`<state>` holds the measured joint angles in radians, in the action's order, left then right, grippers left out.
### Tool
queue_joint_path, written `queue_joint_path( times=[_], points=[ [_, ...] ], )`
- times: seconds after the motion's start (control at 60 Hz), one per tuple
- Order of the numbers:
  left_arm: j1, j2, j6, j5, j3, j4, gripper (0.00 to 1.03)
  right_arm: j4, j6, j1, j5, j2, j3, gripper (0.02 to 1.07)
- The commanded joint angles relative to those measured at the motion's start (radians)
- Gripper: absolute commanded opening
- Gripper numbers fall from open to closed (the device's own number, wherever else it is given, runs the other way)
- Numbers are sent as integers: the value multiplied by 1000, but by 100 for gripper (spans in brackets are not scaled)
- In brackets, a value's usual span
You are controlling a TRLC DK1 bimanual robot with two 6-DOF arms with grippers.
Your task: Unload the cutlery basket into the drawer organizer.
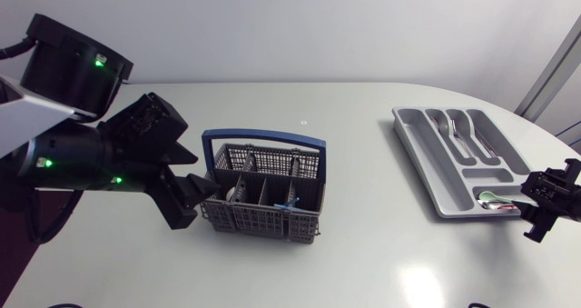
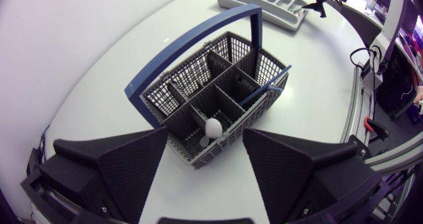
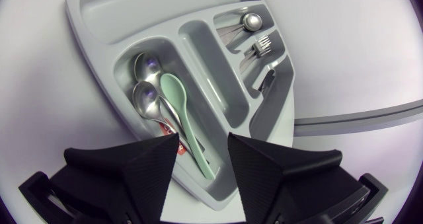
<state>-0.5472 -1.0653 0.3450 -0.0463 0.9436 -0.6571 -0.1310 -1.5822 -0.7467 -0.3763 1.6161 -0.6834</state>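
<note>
Left hand [image 2: 203, 151] open before basket [image 2: 218, 85]; green spoon [image 3: 178, 112] lies in organizer [image 3: 99, 26].

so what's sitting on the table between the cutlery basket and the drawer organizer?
Nothing. In the head view, the stretch of table between the cutlery basket and the drawer organizer is bare.

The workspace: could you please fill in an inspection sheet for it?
Surface: white table.
Job's things: basket left of centre, holding a white piece and a blue utensil; organizer at right, holding spoons, forks and a green spoon.
Clutter: nothing seen.
Grippers: left gripper open at the basket's end; right gripper open over the green spoon.
Cables: nothing seen on the table.
Surroundings: plain wall behind the table, metal frame at right.
</note>
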Motion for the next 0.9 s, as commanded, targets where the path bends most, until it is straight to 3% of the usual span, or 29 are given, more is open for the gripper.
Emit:
queue_joint_path(
  times=[0.0, 0.283, 0.65, 0.883],
  points=[
    [-22, 10, 5, 16, -31, -10, 80, 14, -1, -13, 2, -38, 13, 75],
    [-105, -70, -66, 109, -2, -27, 77, 191, 246, 35, 8, -182, -13, 82],
    [-138, -232, -195, 169, 118, -76, 72, 330, 488, 264, 102, -406, 74, 82],
    [-140, -305, -207, 233, 156, -79, 69, 409, 574, 386, 160, -542, 96, 82]
  ],
)
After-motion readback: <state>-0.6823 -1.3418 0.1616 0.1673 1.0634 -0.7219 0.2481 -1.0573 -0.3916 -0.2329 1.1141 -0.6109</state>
